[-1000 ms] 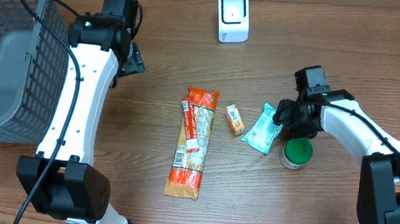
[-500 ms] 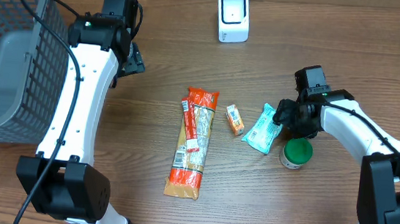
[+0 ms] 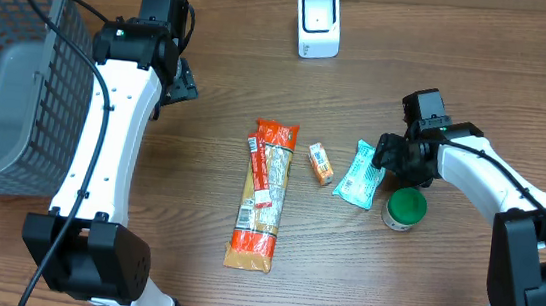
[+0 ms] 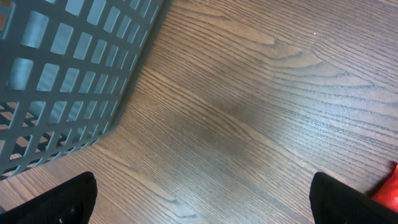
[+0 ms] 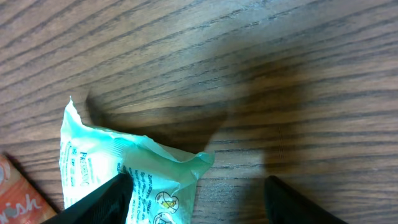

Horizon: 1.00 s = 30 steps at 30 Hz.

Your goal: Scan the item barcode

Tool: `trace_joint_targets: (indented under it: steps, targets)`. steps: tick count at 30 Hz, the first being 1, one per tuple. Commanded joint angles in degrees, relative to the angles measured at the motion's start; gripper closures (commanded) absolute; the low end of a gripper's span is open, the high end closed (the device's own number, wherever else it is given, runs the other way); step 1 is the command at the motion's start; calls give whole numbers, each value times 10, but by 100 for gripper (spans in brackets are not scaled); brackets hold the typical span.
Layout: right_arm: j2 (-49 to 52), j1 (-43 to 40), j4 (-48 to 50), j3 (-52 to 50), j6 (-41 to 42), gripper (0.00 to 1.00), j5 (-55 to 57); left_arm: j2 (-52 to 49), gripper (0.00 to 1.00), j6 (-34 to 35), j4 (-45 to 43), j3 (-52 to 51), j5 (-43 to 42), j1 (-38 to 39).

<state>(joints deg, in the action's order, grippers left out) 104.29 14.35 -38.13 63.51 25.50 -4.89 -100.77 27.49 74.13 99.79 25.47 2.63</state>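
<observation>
right gripper (image 5: 196,183), jaws apart, touches the teal packet (image 5: 93,155).

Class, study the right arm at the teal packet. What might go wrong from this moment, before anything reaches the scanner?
1. The right gripper stands open over only the crinkled end of the teal packet. A pinch there may slip or leave the packet dangling.
2. The green-lidded jar stands close beside that arm and might get knocked.
3. A push could slide the packet toward the small orange box.
</observation>
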Motion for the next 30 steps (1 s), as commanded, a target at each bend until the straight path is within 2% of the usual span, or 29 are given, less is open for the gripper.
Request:
trace_joint_targets:
  steps: [1,30]
  targets:
    - [-16,2,4,-5,2,28,8,4,0,2,0,7,-1,4]
    - [-16,2,17,-5,2,27,8,4,0,2,0,7,-1,4]
